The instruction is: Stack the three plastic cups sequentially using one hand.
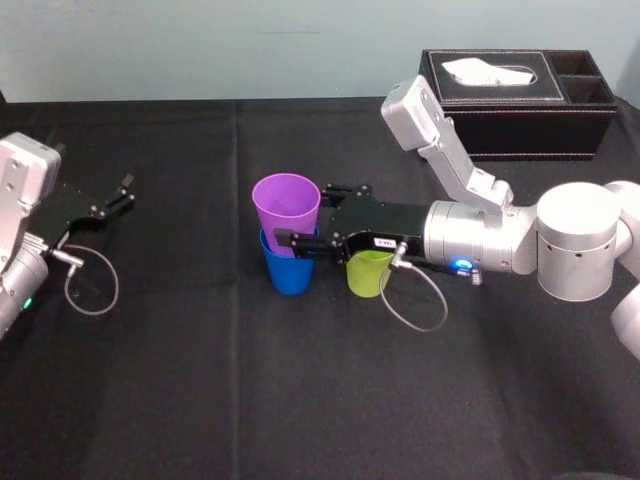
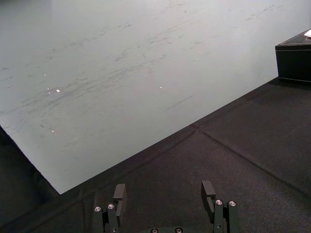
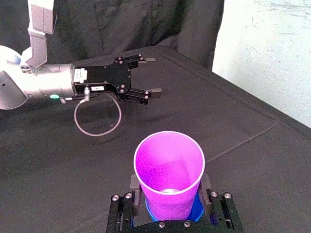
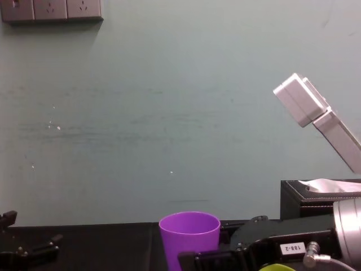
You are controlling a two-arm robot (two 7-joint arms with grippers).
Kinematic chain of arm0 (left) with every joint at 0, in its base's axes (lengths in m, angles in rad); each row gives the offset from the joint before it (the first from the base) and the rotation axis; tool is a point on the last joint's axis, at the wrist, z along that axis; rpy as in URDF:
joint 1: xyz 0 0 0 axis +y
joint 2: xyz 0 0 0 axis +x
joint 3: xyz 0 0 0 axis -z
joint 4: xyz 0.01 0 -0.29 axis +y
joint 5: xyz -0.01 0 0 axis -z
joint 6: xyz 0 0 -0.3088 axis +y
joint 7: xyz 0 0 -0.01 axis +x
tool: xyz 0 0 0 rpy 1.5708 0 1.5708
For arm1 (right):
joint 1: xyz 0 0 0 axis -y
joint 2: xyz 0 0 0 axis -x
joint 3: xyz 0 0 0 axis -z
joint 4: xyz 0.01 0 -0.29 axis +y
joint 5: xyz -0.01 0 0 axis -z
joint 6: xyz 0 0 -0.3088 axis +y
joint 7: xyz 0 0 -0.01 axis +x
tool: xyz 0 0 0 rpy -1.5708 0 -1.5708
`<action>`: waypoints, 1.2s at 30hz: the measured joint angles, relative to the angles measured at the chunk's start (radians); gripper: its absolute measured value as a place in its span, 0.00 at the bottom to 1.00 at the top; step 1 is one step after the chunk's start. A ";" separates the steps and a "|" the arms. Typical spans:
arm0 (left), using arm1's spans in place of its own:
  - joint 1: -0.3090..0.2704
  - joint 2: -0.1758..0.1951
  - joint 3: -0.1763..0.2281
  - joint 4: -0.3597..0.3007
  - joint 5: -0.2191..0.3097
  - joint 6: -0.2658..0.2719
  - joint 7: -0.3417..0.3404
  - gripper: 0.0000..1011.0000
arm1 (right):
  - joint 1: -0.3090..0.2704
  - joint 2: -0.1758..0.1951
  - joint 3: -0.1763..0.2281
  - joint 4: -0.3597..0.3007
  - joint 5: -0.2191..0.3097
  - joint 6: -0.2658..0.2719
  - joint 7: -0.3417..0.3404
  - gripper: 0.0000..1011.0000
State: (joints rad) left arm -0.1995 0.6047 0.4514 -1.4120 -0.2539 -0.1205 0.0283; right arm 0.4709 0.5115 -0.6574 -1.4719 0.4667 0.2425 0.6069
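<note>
Head view: right claw [image 1: 303, 214] clenched on purple cup [image 1: 287, 204] inside blue cup [image 1: 292, 274], mid table [image 1: 200, 380].

Three plain cups, none patterned: a purple cup [image 1: 287, 205], a blue cup [image 1: 290, 275] and a lime-green cup [image 1: 368, 276]. The tablecloth [image 1: 200, 380] is plain black. The tissue box [image 1: 520, 130] is black with pale stitching. The wall [image 1: 200, 50] is pale blue-green.
</note>
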 joint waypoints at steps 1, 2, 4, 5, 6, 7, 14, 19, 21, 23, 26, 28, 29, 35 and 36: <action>0.000 0.000 0.000 0.000 0.000 0.000 0.000 1.00 | 0.000 0.000 0.000 0.000 -0.002 0.000 0.000 0.70; 0.000 0.000 0.000 0.000 0.000 0.000 0.000 1.00 | 0.000 0.000 0.000 0.000 -0.003 0.000 -0.001 0.70; 0.000 0.000 0.000 0.000 0.000 0.000 0.000 1.00 | -0.001 -0.001 0.000 0.001 -0.005 -0.001 -0.002 0.70; 0.000 0.000 0.000 0.000 0.000 0.000 0.000 1.00 | -0.001 -0.001 0.000 0.001 -0.005 -0.001 -0.002 0.70; 0.000 0.000 0.000 0.000 0.000 0.000 0.000 1.00 | -0.001 -0.001 0.000 0.001 -0.005 -0.001 -0.002 0.70; 0.000 0.000 0.000 0.000 0.000 0.000 0.000 1.00 | -0.001 -0.001 0.000 0.001 -0.004 -0.001 -0.002 0.70; 0.000 0.000 0.000 0.000 0.000 0.000 0.000 1.00 | -0.001 0.000 0.001 0.001 -0.004 -0.001 -0.003 0.74; 0.000 0.000 0.000 0.000 0.000 0.000 0.000 1.00 | -0.002 0.000 0.001 0.000 -0.003 -0.001 -0.004 0.88; 0.000 0.000 0.000 0.000 0.000 0.000 0.000 1.00 | -0.002 0.001 0.001 0.000 -0.002 0.000 -0.004 0.94; 0.000 0.000 0.000 0.000 0.000 0.000 0.000 1.00 | -0.001 0.001 0.001 0.000 -0.002 0.000 -0.004 0.97; 0.000 0.000 0.000 0.000 0.000 0.000 0.000 1.00 | -0.002 0.001 0.001 0.000 -0.002 0.000 -0.004 0.99; 0.000 0.000 0.000 0.000 0.000 0.000 0.000 1.00 | -0.002 0.001 0.001 0.000 -0.002 0.000 -0.004 0.99; 0.000 0.000 0.000 0.000 0.000 0.000 0.000 1.00 | -0.002 0.001 0.001 0.000 -0.001 0.000 -0.004 0.99; 0.000 0.000 0.000 0.000 0.000 0.000 0.000 1.00 | -0.009 0.004 0.006 -0.011 -0.001 -0.003 -0.007 0.99; 0.000 0.000 0.000 0.000 0.000 0.000 0.000 1.00 | -0.014 0.006 0.010 -0.019 -0.001 -0.006 -0.011 0.99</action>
State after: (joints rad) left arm -0.1995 0.6047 0.4514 -1.4120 -0.2539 -0.1205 0.0283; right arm 0.4572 0.5178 -0.6476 -1.4904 0.4660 0.2363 0.5964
